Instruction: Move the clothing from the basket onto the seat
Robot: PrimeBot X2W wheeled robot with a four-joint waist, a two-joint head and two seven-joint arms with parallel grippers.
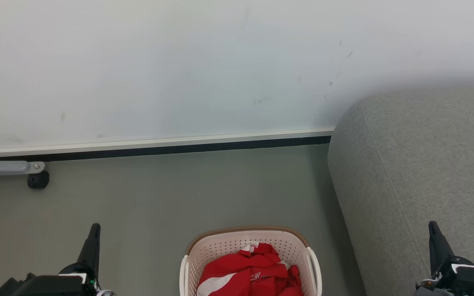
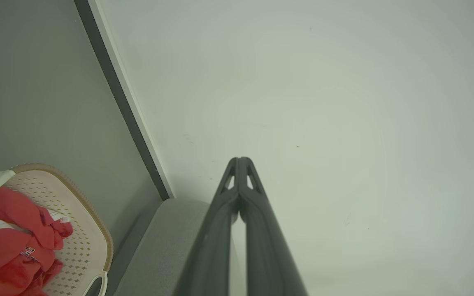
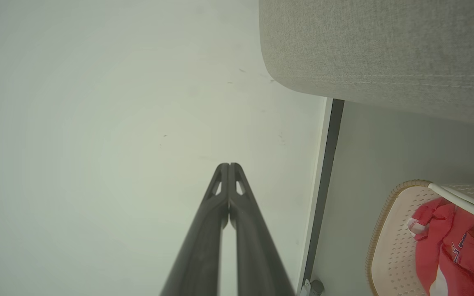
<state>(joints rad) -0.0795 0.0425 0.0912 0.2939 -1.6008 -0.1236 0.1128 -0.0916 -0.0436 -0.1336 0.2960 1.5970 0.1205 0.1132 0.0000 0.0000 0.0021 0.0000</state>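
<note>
The cream-white basket (image 1: 294,246) with a brown rim stands on the floor at the bottom middle of the head view. Red clothing (image 1: 249,271) with a white stripe lies bunched inside it. The grey seat (image 1: 418,172) rises at the right, beside the basket. My left gripper (image 1: 94,228) is shut at the lower left, well left of the basket, holding nothing. My right gripper (image 1: 433,226) is shut at the lower right, over the seat's side. The left wrist view shows the basket (image 2: 84,242) and clothing (image 2: 10,242) at lower left; the right wrist view shows basket (image 3: 389,246), clothing (image 3: 447,242) and seat (image 3: 385,49).
A white wall (image 1: 179,61) with a dark skirting strip (image 1: 159,149) runs behind the grey floor (image 1: 159,193). A grey metal leg with a black caster (image 1: 38,179) sits at the far left by the wall.
</note>
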